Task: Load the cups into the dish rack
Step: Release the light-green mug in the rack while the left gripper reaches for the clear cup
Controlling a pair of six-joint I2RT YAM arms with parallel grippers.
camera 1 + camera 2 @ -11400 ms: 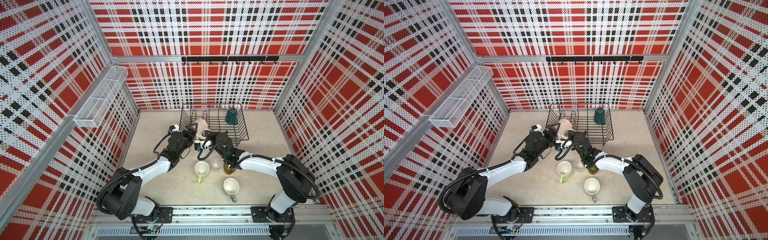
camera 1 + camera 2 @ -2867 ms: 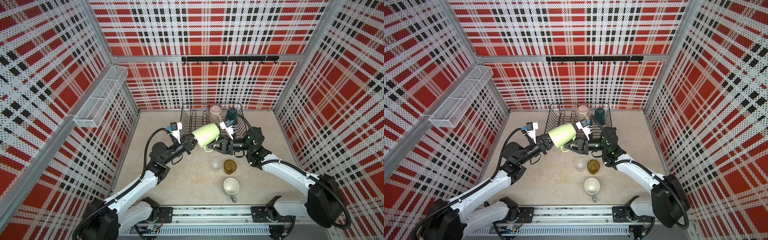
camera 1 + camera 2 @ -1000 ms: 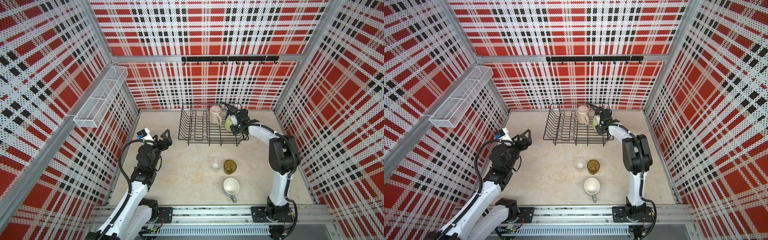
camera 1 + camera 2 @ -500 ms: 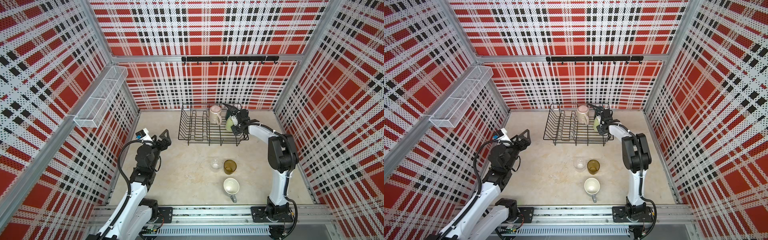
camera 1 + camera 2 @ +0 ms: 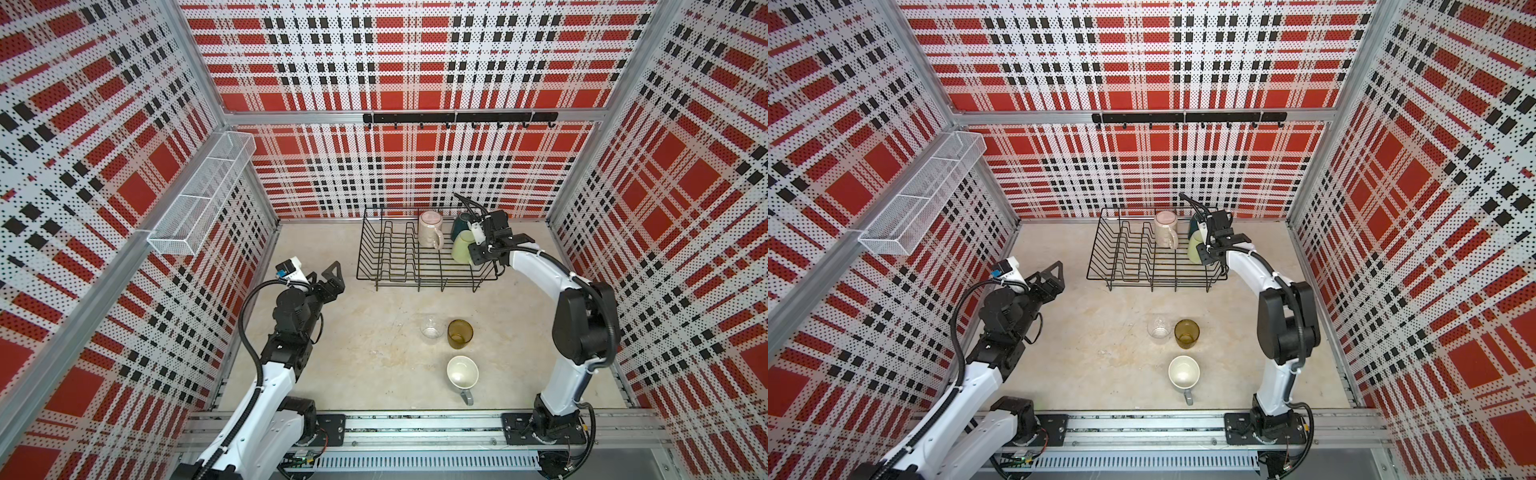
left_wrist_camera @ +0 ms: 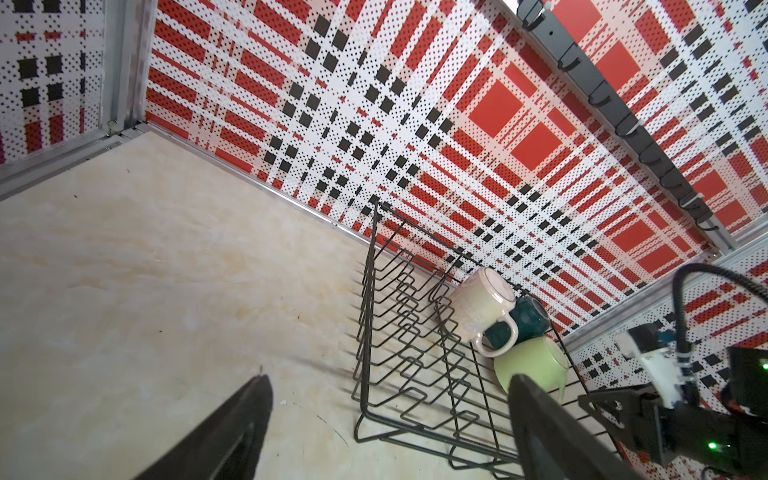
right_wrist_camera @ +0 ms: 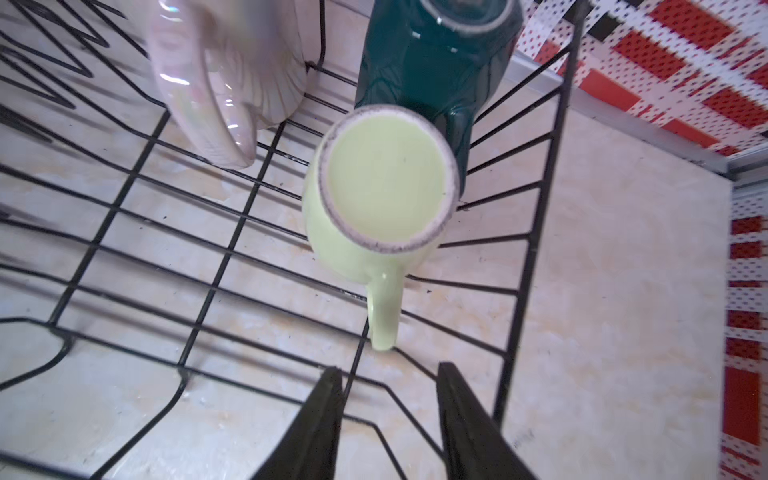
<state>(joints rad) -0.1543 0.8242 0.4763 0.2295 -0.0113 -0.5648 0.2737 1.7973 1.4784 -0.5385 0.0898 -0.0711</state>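
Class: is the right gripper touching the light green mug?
Apart. The right wrist view shows a gap between the right gripper and the handle of the light green mug.

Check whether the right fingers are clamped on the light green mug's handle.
No: the right wrist view shows the right fingers apart and clear of the handle of the light green mug.

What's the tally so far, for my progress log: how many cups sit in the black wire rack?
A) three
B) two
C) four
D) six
A: the pink mug, teal mug and green mug sit in the rack; the glass, amber tumbler and grey mug stand on the table.
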